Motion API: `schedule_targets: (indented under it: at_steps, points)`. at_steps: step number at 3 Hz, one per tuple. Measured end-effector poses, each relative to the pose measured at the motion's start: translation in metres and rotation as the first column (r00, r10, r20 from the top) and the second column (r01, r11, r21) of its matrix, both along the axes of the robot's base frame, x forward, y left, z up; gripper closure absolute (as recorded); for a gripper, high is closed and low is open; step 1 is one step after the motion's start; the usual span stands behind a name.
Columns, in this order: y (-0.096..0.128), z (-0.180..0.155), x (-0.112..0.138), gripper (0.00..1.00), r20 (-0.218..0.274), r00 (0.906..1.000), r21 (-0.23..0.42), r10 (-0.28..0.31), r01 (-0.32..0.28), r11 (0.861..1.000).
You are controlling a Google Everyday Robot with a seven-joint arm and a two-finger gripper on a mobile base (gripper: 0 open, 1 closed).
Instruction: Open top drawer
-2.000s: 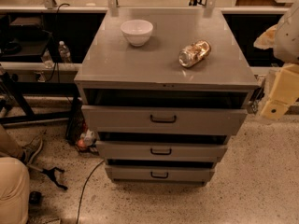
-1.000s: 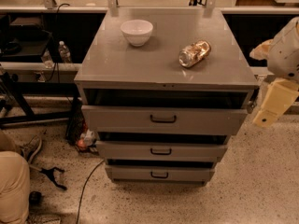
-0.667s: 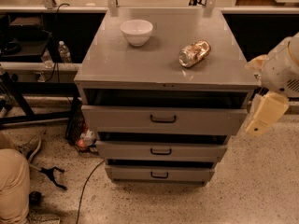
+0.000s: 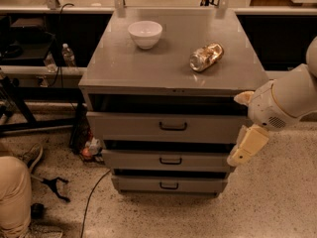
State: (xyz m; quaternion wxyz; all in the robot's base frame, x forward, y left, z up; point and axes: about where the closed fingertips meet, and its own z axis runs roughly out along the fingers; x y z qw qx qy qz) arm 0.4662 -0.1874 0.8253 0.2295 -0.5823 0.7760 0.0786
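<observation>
The grey metal cabinet [image 4: 173,66] stands in the middle with three drawers. The top drawer [image 4: 138,127] is the widest, with a dark loop handle [image 4: 173,126] at its centre; its front stands a little out from the cabinet, with a dark gap above it. Two narrower drawers [image 4: 171,160] sit below it. My gripper [image 4: 246,146], cream coloured, hangs from the white arm [image 4: 285,100] at the right, beside the right end of the drawer fronts, level with the top drawer and well right of the handle.
A white bowl [image 4: 145,33] and a crumpled shiny can or bag [image 4: 206,56] lie on the cabinet top. A person's leg [image 4: 14,197] is at the bottom left. A cable and a black tool [image 4: 53,186] lie on the floor. Bottles [image 4: 68,55] stand on a shelf at the left.
My arm and gripper have moved left and down, from the right edge of the view to just beside the drawers' right end. The drawers have not moved.
</observation>
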Motion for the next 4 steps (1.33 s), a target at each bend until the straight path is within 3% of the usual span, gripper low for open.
schedule_targets:
  at_steps: [1, 2, 4]
  points:
    - [0.0, 0.0, 0.0, 0.0, 0.0, 1.0, 0.0, 0.0, 0.0, 1.0]
    - [-0.007, -0.029, 0.01, 0.0, 0.005, 1.0, 0.0, 0.007, -0.007, 1.0]
    - [-0.034, -0.111, 0.059, 0.0, 0.056, 0.9984, -0.053, 0.01, -0.007, 0.999]
